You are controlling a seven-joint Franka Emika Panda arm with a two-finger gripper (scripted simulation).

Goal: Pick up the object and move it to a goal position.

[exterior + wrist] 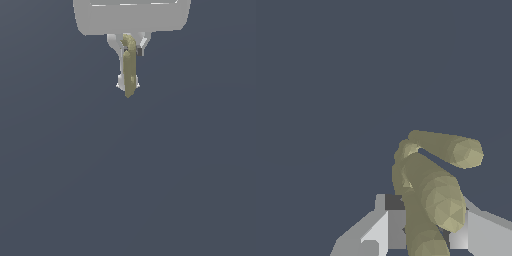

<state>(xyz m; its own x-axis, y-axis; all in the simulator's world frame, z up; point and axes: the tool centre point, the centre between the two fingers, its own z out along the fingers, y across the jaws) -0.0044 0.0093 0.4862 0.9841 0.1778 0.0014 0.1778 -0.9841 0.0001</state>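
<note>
The object (130,65) is an olive-yellow, lumpy, banana-like piece. It hangs lengthwise between the white fingers of my gripper (128,86), under the wide white hand at the top of the exterior view. The gripper is shut on it, and its lower tip sticks out just past the fingertips. In the wrist view the object (432,187) shows as several curved olive lobes held between the two grey-white fingers (373,232), and it hides the space between them. No goal marker shows in either view.
An even dark blue-grey surface (128,190) fills both views around the gripper. No other objects, containers or edges show.
</note>
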